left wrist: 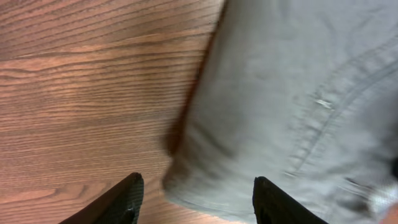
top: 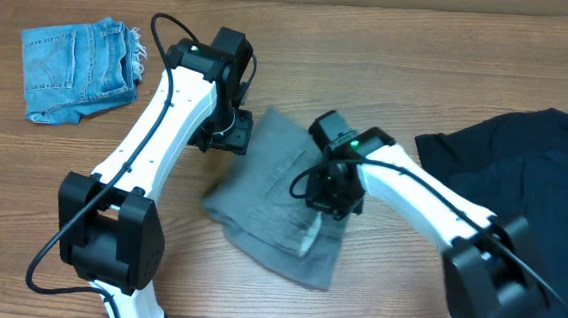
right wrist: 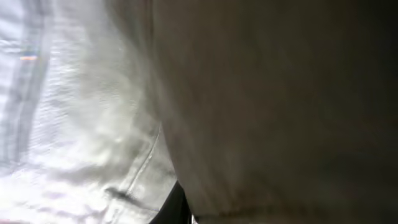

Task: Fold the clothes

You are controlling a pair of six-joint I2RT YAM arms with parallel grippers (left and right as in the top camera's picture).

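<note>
The grey-khaki shorts [top: 268,178] lie crumpled in the middle of the table, with a whitish lining [top: 311,237] showing near their front edge. My left gripper [top: 228,135] is open at the shorts' upper left edge; in the left wrist view its two fingers [left wrist: 199,198] straddle the hem of the shorts [left wrist: 292,93] well above the wood. My right gripper [top: 329,197] is down on the middle of the shorts. In the right wrist view grey cloth [right wrist: 273,99] and white lining [right wrist: 74,124] fill the frame. Only one dark finger [right wrist: 176,205] shows, pinched into a fold.
Small frayed light-blue denim shorts [top: 78,67] lie at the far left. A large black T-shirt [top: 523,186] lies at the right. Bare wooden tabletop [top: 22,181] surrounds the shorts.
</note>
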